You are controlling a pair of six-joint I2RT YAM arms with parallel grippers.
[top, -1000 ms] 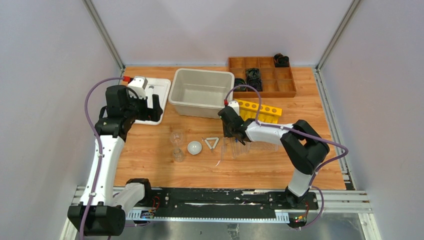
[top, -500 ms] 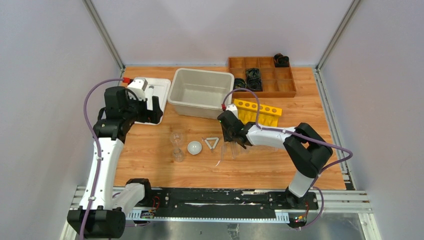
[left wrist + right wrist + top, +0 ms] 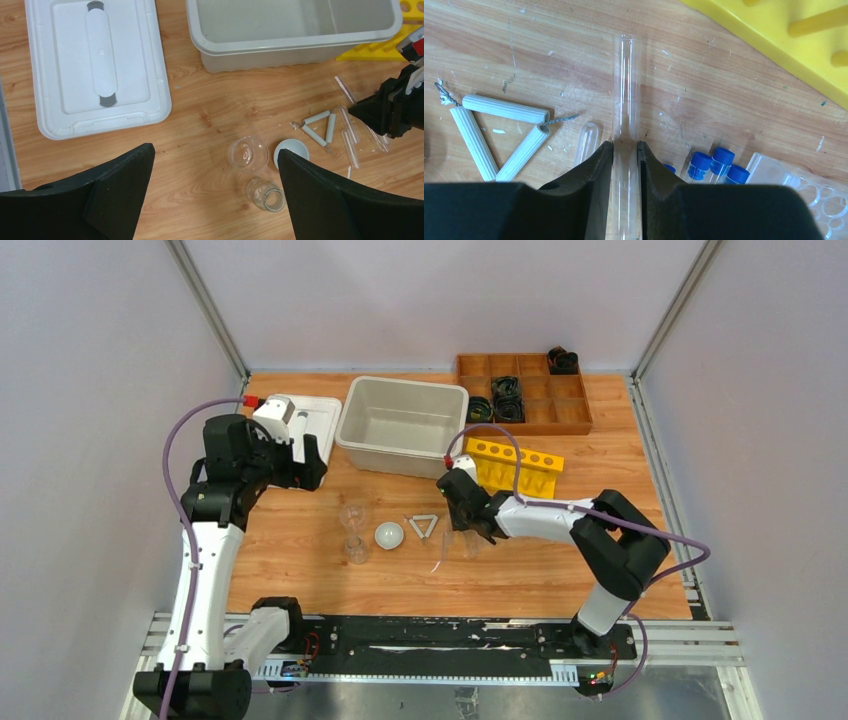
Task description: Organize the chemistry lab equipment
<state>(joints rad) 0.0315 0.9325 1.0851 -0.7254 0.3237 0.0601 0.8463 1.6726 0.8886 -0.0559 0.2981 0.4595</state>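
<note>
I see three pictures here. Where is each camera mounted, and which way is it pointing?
Top external: fixed high behind the arms, looking down on the wooden table; both arms show.
Left wrist: on the left arm, facing down at lid, bin and beakers; open left claw frames the bottom.
Right wrist: low over the table, facing along the right claw, closed on a clear tube.
Shared: the white triangle frame appears in all three.

Right tool on clear tube hemmed — triangle frame left, blue-capped tubes right, yellow rack beyond; table nearside open.
</note>
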